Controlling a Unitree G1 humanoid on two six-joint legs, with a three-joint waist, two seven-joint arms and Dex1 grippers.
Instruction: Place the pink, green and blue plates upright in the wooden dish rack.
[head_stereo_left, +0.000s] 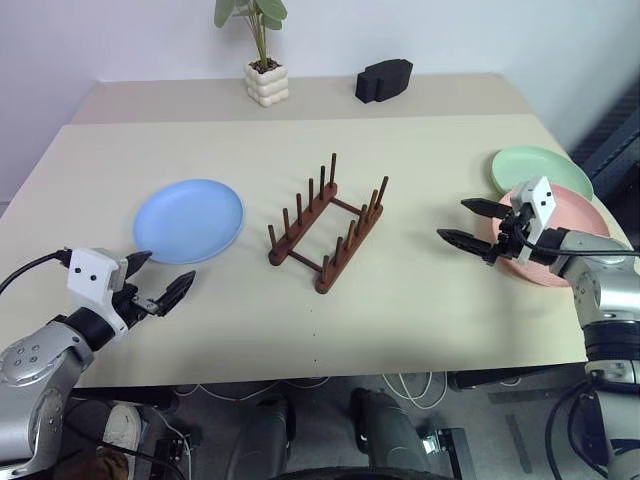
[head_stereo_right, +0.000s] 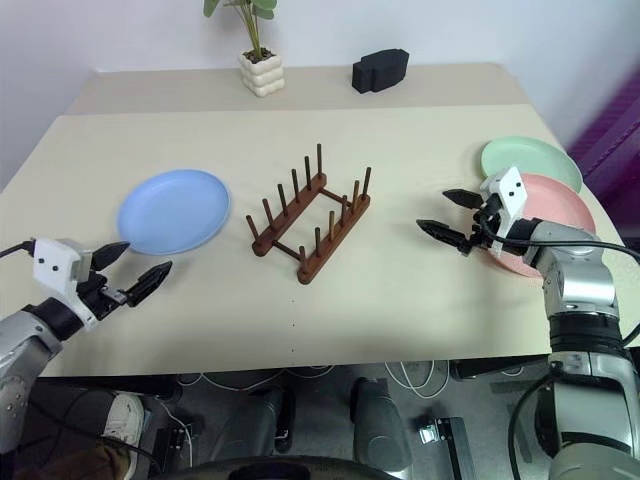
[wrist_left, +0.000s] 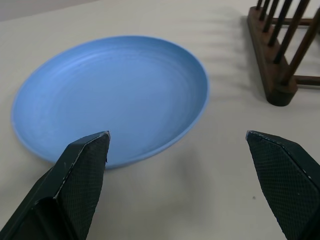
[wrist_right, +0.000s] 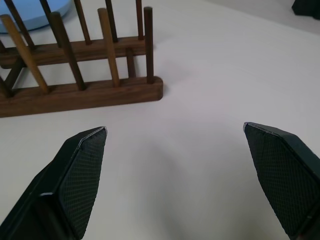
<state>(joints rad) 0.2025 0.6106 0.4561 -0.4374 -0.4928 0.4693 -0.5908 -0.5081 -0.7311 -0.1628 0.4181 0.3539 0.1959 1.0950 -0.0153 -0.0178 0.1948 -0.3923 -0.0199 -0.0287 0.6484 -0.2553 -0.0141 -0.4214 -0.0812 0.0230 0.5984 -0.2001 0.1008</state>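
The wooden dish rack (head_stereo_left: 328, 226) stands empty at the centre of the desk (head_stereo_left: 420, 290). The blue plate (head_stereo_left: 189, 220) lies flat at its 9 o'clock, the pink plate (head_stereo_left: 572, 215) and green plate (head_stereo_left: 540, 168) at 3 o'clock. The left claw (head_stereo_left: 158, 281), at 7 o'clock, and right claw (head_stereo_left: 470, 224) both gape apart, holding nothing.

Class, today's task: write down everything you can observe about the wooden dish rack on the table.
The wooden dish rack is small and dark brown, looking like stained wood. Two parallel base rails, joined by thin crossbars, each carry a row of slim upright pegs; some pegs look lighter than others. It stands upright and empty, set diagonally near the middle of the beige table, between the blue plate and the pink plate. Only the table touches it.
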